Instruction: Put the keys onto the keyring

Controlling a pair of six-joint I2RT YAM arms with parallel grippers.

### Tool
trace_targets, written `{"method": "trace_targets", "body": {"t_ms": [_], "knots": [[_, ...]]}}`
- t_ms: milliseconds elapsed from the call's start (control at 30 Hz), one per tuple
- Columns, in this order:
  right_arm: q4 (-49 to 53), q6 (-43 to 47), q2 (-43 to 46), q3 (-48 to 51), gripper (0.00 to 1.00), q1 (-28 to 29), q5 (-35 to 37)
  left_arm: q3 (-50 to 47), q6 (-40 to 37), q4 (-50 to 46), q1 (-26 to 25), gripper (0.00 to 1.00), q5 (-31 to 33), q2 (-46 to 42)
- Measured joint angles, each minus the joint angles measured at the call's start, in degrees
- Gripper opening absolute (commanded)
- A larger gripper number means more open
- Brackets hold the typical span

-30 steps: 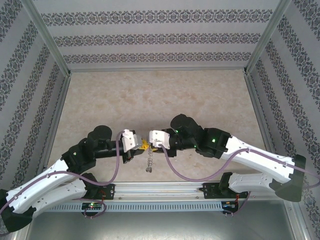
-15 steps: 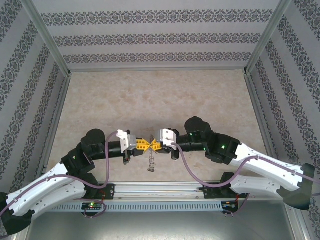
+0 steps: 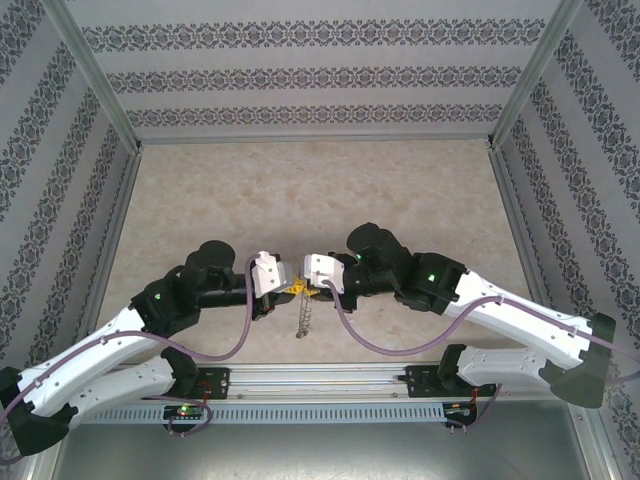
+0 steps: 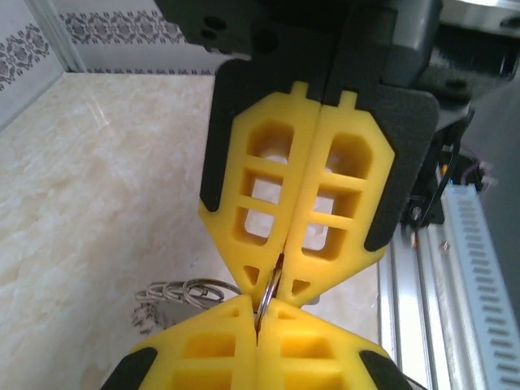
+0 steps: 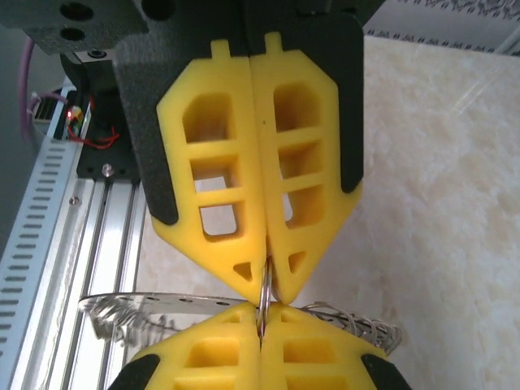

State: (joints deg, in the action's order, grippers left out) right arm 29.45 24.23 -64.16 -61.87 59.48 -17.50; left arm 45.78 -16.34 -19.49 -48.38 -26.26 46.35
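My left gripper (image 3: 289, 290) and right gripper (image 3: 304, 291) meet tip to tip above the table's near edge. Both are shut on the same thin wire loop (image 4: 270, 292), which stands edge-on between the two pairs of yellow fingers. In the left wrist view my left gripper (image 4: 258, 315) is at the bottom and the right gripper (image 4: 281, 275) faces it from above. In the right wrist view the right gripper (image 5: 262, 318) is below and the left gripper (image 5: 266, 275) above. The keyring (image 3: 303, 318) hangs under the tips, its flat grey plate (image 5: 162, 305) fringed with wire loops (image 5: 361, 323). The keys are hidden.
The aluminium rail (image 3: 320, 378) that carries both arm bases runs along the table's near edge. Patterned walls (image 3: 320, 75) close in the marble-look table (image 3: 320, 190) on three sides.
The right gripper has shut on the wire loop. Both wrists dipped and spread half a second ago, then drew back together, with the keyring still hanging between them.
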Motion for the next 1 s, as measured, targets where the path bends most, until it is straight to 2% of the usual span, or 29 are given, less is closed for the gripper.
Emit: {"method": "trace_targets", "body": {"t_ms": [167,267,400,500,600,767,900,1000], "knots": [[0.24,0.24,0.44,0.04,0.01,0.00,-0.02,-0.35,-0.09,0.57,-0.02,0.00,-0.63,-0.63],[-3.50,-0.26,2.93,1.88,0.12,0.02,-1.36,-2.91,1.57,5.46,-0.04,0.00,-1.90,-3.93],[-8.81,-1.57,7.04,5.33,0.14,0.02,-3.17,-6.80,5.42,12.46,-0.04,0.00,-4.35,-7.45],[-11.82,-2.49,8.74,7.04,0.11,0.00,-4.57,-7.82,7.87,16.20,-0.04,0.00,-6.38,-7.67],[-13.33,-3.41,9.18,7.65,0.01,-0.04,-5.57,-9.11,9.33,19.15,0.00,0.00,-7.17,-8.07],[-12.98,-4.37,9.07,7.78,0.00,-0.42,-5.92,-11.02,10.84,21.97,0.00,0.00,-7.04,-8.20],[-10.78,-4.00,7.54,6.67,0.00,-0.50,-4.52,-10.05,9.53,18.78,0.00,0.16,-4.94,-7.48],[-6.69,-2.56,4.28,3.56,0.00,-0.50,-2.82,-7.17,6.88,13.00,0.00,0.18,-1.60,-5.20]]}}
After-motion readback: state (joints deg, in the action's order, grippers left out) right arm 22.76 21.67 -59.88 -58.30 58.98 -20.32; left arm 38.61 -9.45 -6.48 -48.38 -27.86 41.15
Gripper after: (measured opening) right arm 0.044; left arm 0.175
